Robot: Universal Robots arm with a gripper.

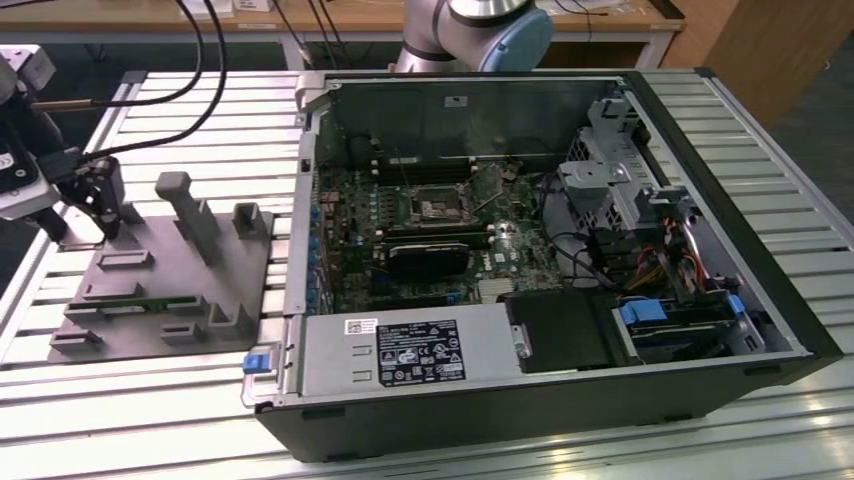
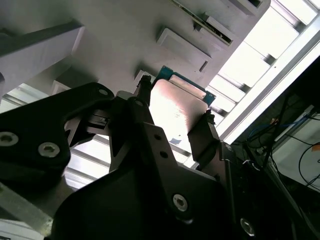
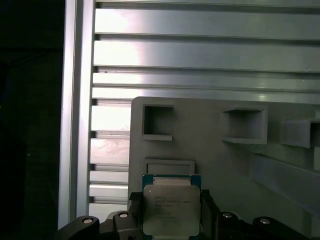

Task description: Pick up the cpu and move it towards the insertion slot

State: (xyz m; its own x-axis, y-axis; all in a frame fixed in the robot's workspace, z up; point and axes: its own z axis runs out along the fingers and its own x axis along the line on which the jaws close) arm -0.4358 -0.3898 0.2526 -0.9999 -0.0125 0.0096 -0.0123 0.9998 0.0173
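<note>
We see the gripper [image 1: 80, 226] near the counter's [image 1: 200, 120] edge on the exterior view's left. It is over the far corner of the grey fixture [image 1: 174, 300], well apart from the open pc case [image 1: 534, 420].

In both wrist views the fingers [image 3: 134, 211] are drawn in tight, one on each of two opposite edges of the cpu [image 3: 171, 210], w/ only the chip btwn them. The cpu's silver lid faces the first wrist view, w/ a green rim showing. It sits just beside a shallow square recess [image 3: 169, 167] of the fixture. We can't tell if it's lifted clear or touching the fixture.

The lid has a few lines of small print, too fine for us to read.

The slot [image 1: 438, 206], a silver frame round a dark centre, sits on the board inside the case, toward the case's far wall.

A black-and-white label [image 1: 414, 352] w/ print and marks is on the metal box at the case's near edge, w/ a small white sticker [image 1: 360, 325] beside it.

A green memory strip [image 1: 140, 298] lies in the fixture toward its near edge.
</note>
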